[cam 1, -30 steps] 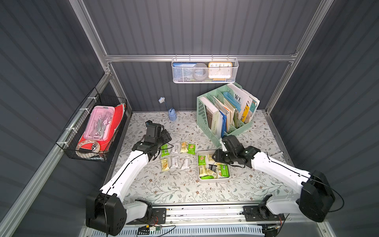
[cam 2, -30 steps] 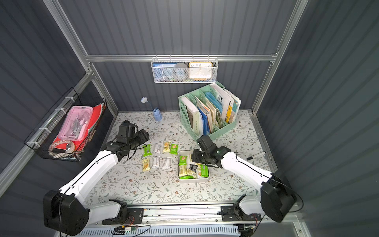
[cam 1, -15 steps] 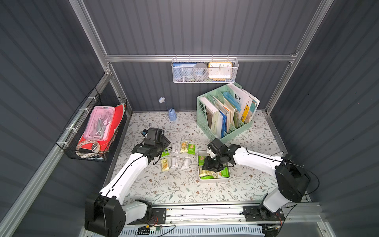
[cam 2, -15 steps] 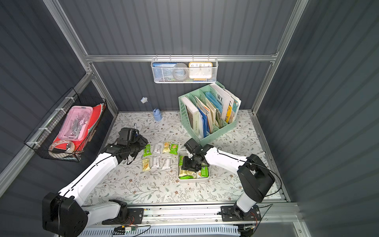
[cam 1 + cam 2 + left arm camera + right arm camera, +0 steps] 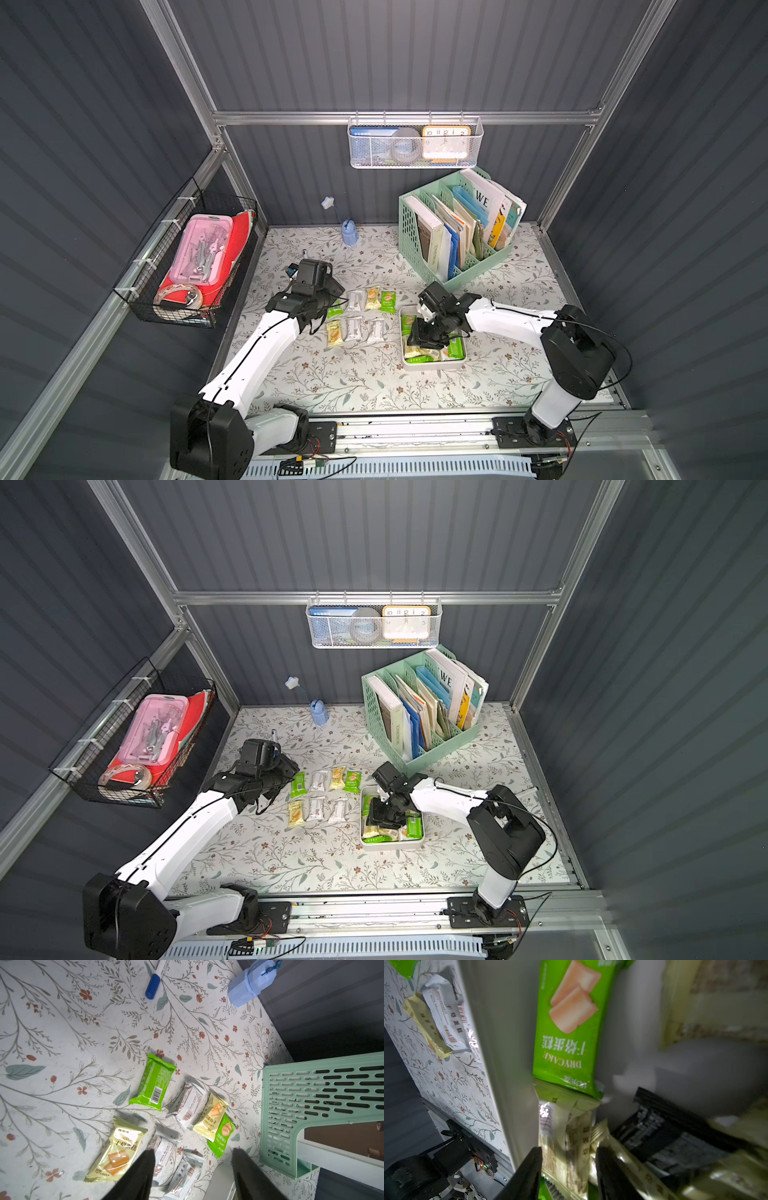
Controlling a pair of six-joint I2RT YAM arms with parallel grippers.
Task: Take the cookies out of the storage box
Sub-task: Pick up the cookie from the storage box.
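The storage box (image 5: 434, 366), a shallow white tray with rounded corners, sits flat near the middle of the surface. Green, pale yellow and black cookies (image 5: 456, 348) are heaped loosely inside it. Seven more wrapped packets lie flat in two rows just beside it, on the side towards the left edge.

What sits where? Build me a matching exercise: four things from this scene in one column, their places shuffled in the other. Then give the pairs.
Things
1. clock
2. pink case
3. black packet
4. blue-capped marker

Places
A. lying bare on the tabletop
B. in the white mesh basket on the back wall
C. in the storage box
D. in the black wire basket on the side wall

Pairs: 1-B, 2-D, 3-C, 4-A
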